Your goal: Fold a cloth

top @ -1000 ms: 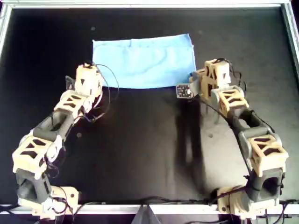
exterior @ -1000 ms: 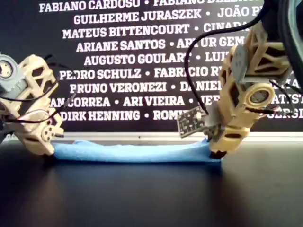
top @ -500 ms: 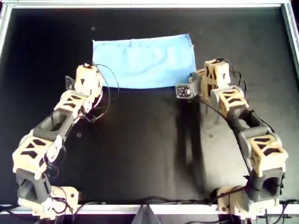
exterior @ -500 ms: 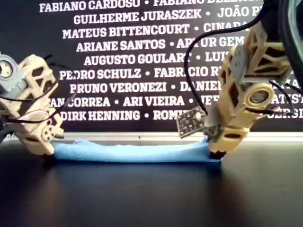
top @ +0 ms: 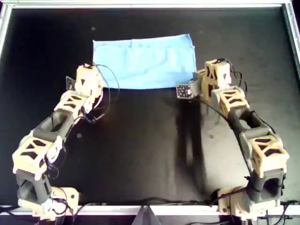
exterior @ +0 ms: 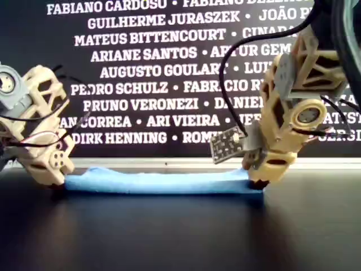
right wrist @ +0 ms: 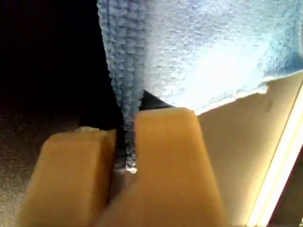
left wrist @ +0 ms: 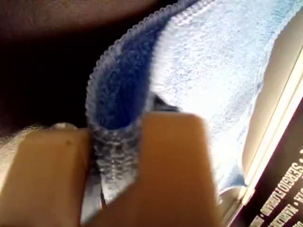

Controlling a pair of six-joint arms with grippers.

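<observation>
1. You've got the left gripper [left wrist: 116,165] clamped on the cloth [top: 144,63] at its near corner on the overhead view's left.
2. Right gripper [right wrist: 124,161] pinches the near corner on the overhead view's right; a small circuit board [top: 184,91] sits just beside it.
3. Cloth lies flat on the black table [top: 140,140], far half.
4. Behind it, a name-printed wall [exterior: 158,56].

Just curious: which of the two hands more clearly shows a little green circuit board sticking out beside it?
The right hand, at the exterior view's right. Its board juts sideways; the left hand's is seen nearly edge-on.
</observation>
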